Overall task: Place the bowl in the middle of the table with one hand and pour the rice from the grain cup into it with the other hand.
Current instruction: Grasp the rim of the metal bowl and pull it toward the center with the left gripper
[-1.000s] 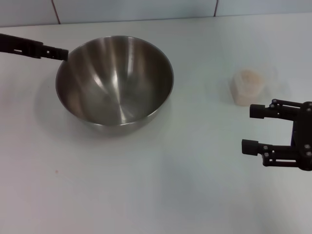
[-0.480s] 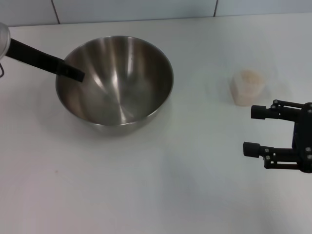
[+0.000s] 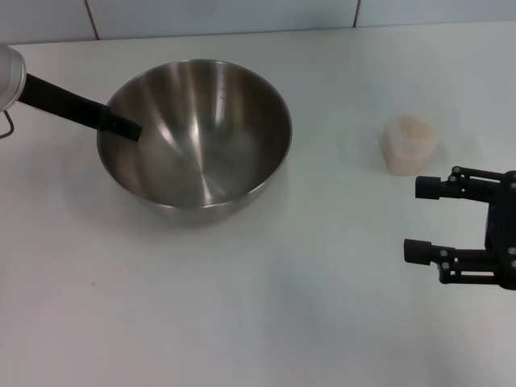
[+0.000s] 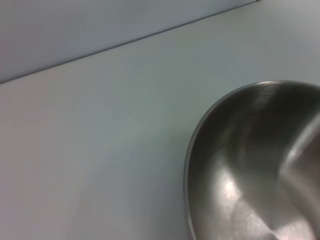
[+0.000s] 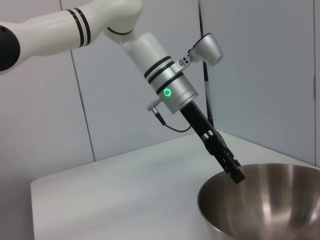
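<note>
Nearest the robot, low on the right side of the head view, the right end effector (image 3: 421,219) hangs above the white surface (image 3: 266,322), its two black prongs apart and pointing left across the surface, one nearer and one farther, with nothing between them. Just beyond it stands the grain cup (image 3: 409,143), upright with its mouth facing up, apart from the prongs (a clear gap of bare surface shows between them). The rice (image 3: 411,126) sits in it as a pale beige heap up near the rim.

Over to the left and a little farther back is the bowl (image 3: 193,133), resting on its base with the opening straight up, left of the middle of the surface and well apart from the cup. Being round, it has no long axis to speak of, and its shiny interior holds nothing.

The left end effector (image 3: 119,126) comes in slanting from the far left, its dark length running down and to the right, tip at the bowl's left rim and hanging just over the inside. In the right wrist view the same left end effector (image 5: 235,171) meets the rim edge-on, so whether it is clamped on the rim I cannot tell.
</note>
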{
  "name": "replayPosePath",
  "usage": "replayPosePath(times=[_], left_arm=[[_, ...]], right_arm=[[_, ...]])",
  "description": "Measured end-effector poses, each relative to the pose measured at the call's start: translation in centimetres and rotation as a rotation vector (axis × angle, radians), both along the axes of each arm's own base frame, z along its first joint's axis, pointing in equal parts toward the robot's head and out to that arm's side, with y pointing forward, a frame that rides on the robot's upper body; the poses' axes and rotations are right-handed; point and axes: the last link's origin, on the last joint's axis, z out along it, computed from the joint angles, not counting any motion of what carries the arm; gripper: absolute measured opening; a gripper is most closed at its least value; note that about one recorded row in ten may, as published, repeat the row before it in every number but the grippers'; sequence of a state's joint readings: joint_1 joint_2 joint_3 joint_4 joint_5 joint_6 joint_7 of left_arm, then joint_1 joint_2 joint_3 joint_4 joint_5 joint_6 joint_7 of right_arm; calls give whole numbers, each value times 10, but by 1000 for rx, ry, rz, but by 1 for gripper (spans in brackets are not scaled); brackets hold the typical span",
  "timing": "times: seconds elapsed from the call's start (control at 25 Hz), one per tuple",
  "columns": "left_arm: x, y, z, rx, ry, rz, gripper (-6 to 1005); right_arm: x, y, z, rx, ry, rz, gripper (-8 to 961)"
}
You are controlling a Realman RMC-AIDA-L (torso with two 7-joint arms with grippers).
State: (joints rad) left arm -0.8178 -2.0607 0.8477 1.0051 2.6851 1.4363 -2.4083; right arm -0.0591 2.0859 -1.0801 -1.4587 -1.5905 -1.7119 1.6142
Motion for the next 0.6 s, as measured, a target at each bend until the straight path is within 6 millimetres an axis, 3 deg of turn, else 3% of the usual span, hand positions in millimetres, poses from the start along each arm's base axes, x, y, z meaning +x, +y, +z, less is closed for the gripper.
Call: replayPosePath(times=[0.6], left_arm=[[-4,1,-15,-12,102,13,769]], right_arm=[[-1,2,0,0,1,5,784]])
